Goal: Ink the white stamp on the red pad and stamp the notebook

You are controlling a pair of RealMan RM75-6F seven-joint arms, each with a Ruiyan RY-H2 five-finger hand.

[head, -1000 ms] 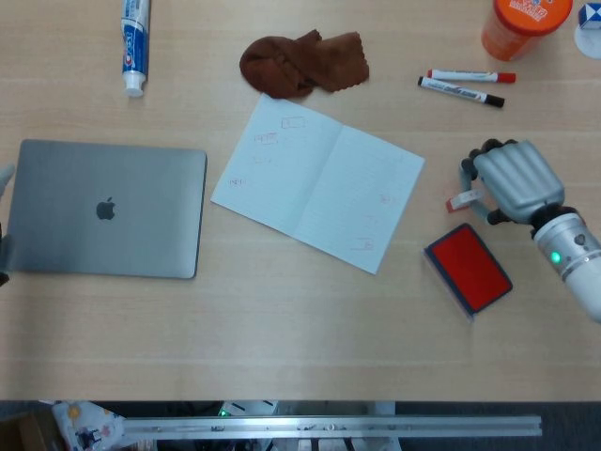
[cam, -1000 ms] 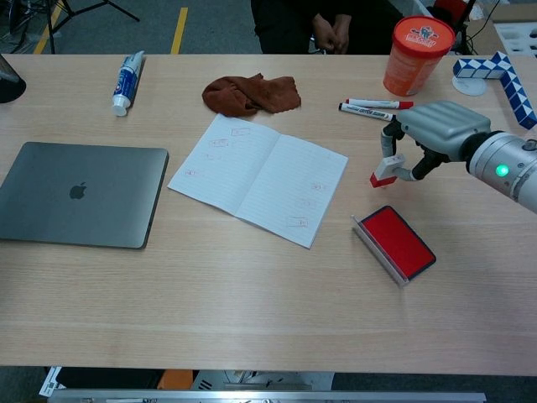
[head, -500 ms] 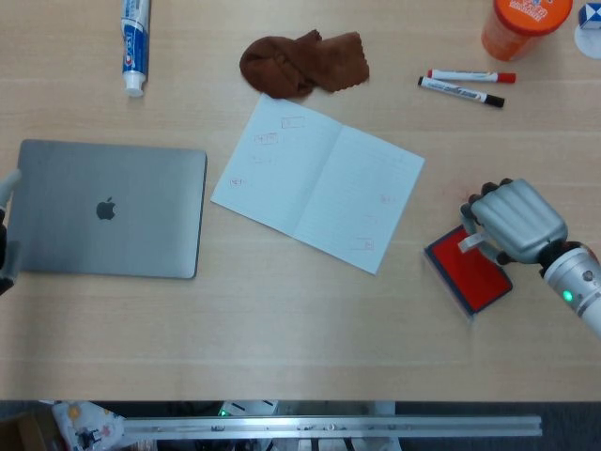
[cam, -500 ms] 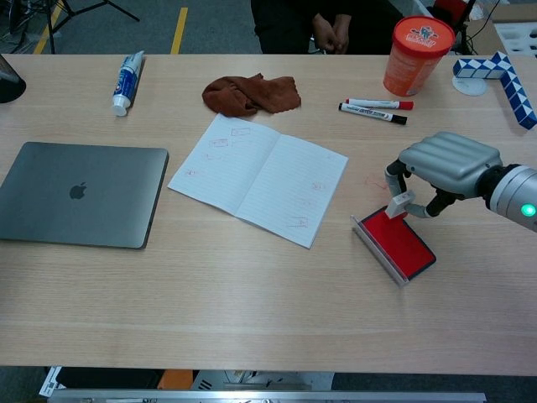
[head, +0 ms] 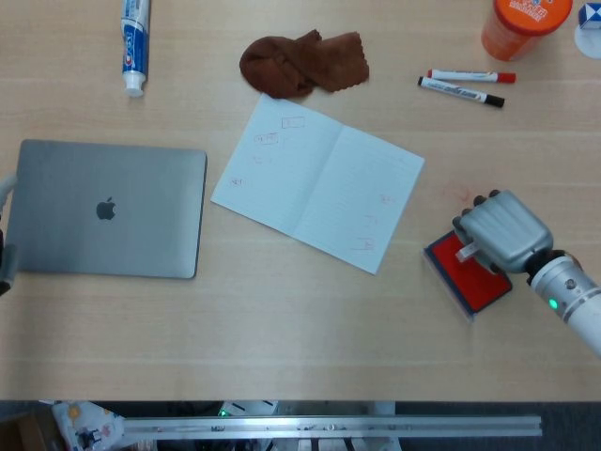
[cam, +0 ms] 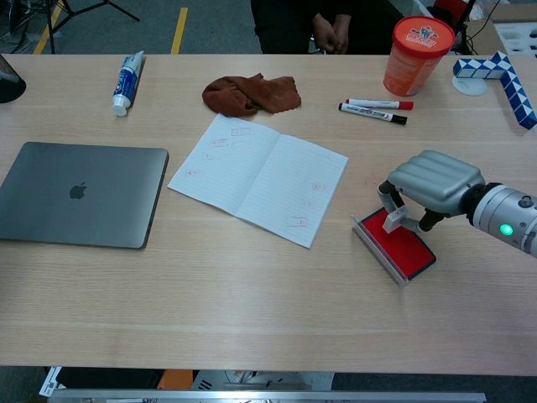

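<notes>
Now my right hand (cam: 432, 186) pinches the white stamp (cam: 394, 219) and presses it on the red pad (cam: 401, 246), which lies right of the open notebook (cam: 258, 177). The stamp stands nearly upright, its long axis a little tilted. The pad's long side runs diagonally. Two markers (cam: 374, 109) and an orange cup (cam: 416, 54) lie farther back. At the left edge of the head view I see only a bit of my left hand (head: 6, 235); I cannot tell its fingers.

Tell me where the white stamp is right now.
The white stamp is on the table's right side in both views, held by the right hand and set down on the red pad, right of the open notebook.
</notes>
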